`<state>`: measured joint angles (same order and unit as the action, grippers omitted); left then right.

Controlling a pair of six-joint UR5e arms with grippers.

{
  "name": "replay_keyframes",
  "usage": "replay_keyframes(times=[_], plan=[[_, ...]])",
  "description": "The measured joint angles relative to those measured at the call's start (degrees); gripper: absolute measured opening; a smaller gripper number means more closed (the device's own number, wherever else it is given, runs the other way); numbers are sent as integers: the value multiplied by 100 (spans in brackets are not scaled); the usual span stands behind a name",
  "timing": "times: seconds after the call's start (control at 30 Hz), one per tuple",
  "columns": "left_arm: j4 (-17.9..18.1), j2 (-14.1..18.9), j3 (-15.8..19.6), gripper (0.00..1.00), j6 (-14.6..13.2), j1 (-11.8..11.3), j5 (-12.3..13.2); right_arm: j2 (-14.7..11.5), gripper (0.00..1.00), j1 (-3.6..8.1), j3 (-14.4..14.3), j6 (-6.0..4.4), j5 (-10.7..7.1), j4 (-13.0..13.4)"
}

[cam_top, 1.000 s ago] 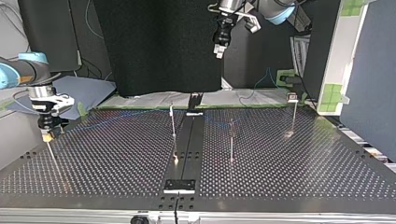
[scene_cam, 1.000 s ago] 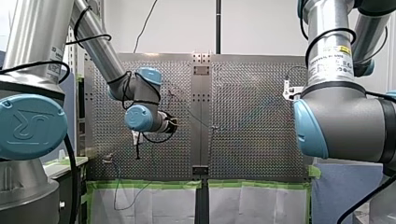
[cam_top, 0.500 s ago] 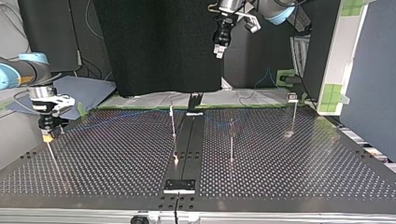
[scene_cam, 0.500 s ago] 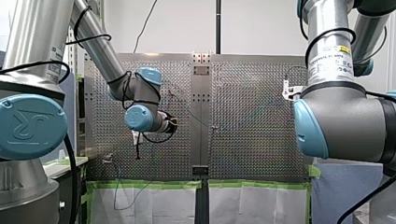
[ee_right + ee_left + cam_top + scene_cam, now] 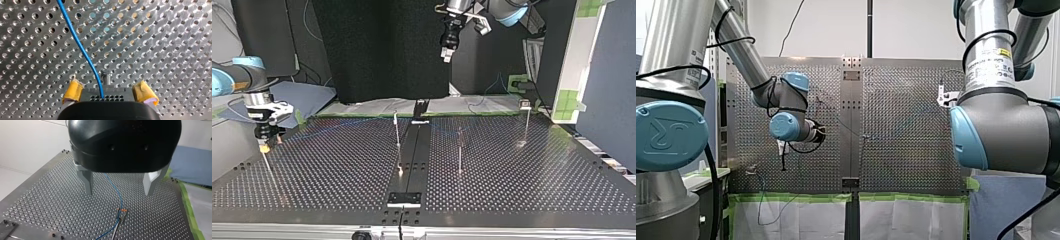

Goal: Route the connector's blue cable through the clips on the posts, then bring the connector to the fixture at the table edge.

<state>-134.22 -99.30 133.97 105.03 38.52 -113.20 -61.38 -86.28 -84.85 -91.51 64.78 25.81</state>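
Your right gripper (image 5: 108, 91) has its yellow pads (image 5: 72, 90) closed on the two sides of the connector (image 5: 112, 95). The blue cable (image 5: 82, 50) leaves the connector's face and runs away over the perforated table (image 5: 175, 37). I judge that the connector is held low and facing down so that you can line it up with the small pin (image 5: 106, 77) standing just ahead of it. In the top view this gripper hangs at the left, near the table's side edge, above a thin rod (image 5: 268, 167), probably the same pin. Whether it belongs to the fixture, I cannot tell.

Your left gripper (image 5: 119, 192) is wide open and holds nothing. It hovers high above a clip (image 5: 121, 210) on a post, where the cable seems to pass. It probably waits there out of the cable's way, ready to come down on it.

Some things you cannot confirm. In the top view the cable is only a faint blue line near the middle posts (image 5: 397, 131), so it is not clear which clips hold it. In the front view the right gripper is almost fully hidden behind its own arm. The fixture itself I cannot identify in any view
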Motion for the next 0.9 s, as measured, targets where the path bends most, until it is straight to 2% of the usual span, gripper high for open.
replay_keyframes(times=[0.27,0.5,0.9], plan=[[-6,2,1,98,0,0,-2,-3,98,1,0,0,13,-69],[-5,3,-1,98,0,0,-4,-2,98,16,-1,0,112,-104],[0,1,-1,98,0,0,4,-3,98,26,1,1,182,-105]])
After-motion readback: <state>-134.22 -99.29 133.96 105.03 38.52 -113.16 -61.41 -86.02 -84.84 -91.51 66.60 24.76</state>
